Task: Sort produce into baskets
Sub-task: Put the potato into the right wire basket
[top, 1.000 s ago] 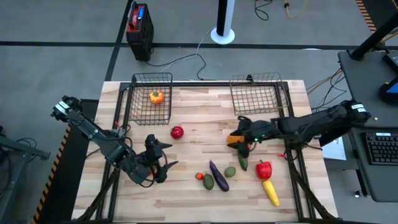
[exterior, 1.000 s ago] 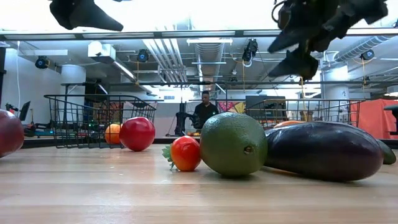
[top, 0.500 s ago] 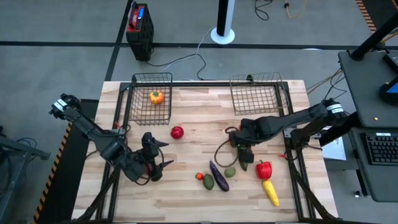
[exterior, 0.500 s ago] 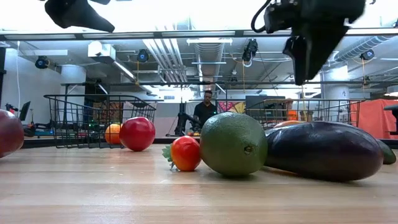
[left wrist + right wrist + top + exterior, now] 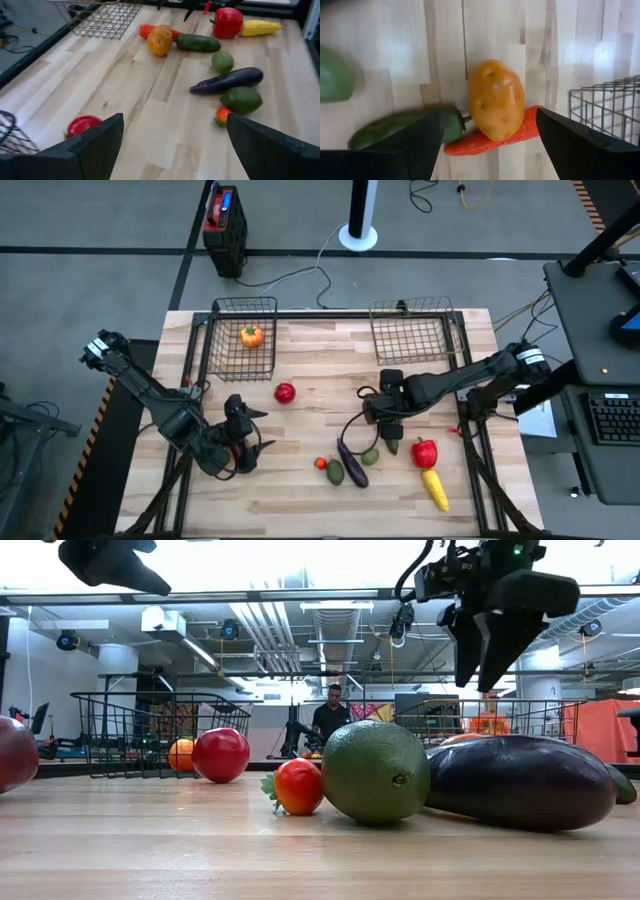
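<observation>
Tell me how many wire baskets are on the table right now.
2. One basket sits at the table's far left corner with an orange fruit inside; the other basket sits at the far right corner and looks empty.

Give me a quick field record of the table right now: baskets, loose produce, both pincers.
left basket: holds one orange pepper
right basket: nothing seen inside
red apple: alone on the table, mid-left
cluster: eggplant, lime, red pepper, corn
right pincer: open, above the potato lying on the carrot
left pincer: open, raised, holding nothing
</observation>
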`<state>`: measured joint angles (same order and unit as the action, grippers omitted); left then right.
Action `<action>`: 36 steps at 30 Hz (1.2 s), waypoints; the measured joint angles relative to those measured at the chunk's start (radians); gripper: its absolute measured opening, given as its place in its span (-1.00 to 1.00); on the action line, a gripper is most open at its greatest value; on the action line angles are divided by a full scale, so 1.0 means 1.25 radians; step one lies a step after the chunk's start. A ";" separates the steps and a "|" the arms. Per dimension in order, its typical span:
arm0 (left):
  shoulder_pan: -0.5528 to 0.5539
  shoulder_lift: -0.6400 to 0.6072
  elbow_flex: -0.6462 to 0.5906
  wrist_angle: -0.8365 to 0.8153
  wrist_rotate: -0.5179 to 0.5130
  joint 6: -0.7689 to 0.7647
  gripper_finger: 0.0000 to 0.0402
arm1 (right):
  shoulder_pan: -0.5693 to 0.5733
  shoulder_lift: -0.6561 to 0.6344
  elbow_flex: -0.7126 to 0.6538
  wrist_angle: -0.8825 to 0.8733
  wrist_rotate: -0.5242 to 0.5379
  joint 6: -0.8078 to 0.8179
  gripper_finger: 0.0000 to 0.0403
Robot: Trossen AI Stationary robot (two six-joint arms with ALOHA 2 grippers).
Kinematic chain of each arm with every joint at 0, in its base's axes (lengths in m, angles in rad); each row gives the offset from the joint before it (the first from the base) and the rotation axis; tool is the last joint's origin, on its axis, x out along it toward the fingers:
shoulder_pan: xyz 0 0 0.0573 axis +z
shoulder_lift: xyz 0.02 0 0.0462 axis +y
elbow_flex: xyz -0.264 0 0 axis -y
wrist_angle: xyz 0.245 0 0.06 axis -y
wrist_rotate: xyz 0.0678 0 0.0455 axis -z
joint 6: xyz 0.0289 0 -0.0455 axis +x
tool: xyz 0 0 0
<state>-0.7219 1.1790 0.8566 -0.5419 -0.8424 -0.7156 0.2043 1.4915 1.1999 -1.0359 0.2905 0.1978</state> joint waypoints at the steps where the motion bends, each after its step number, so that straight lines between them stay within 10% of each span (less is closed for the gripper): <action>1: 0.000 0.000 0.000 -0.006 -0.009 0.000 0.66 | 0.000 -0.001 0.000 0.001 0.000 0.000 0.51; 36: 0.003 -0.040 0.000 -0.020 -0.255 0.132 0.66 | -0.044 0.003 -0.098 0.085 0.006 0.055 0.51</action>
<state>-0.7181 1.1294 0.8566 -0.5667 -1.1610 -0.5507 0.1497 1.4952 1.0771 -0.9290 0.2985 0.2666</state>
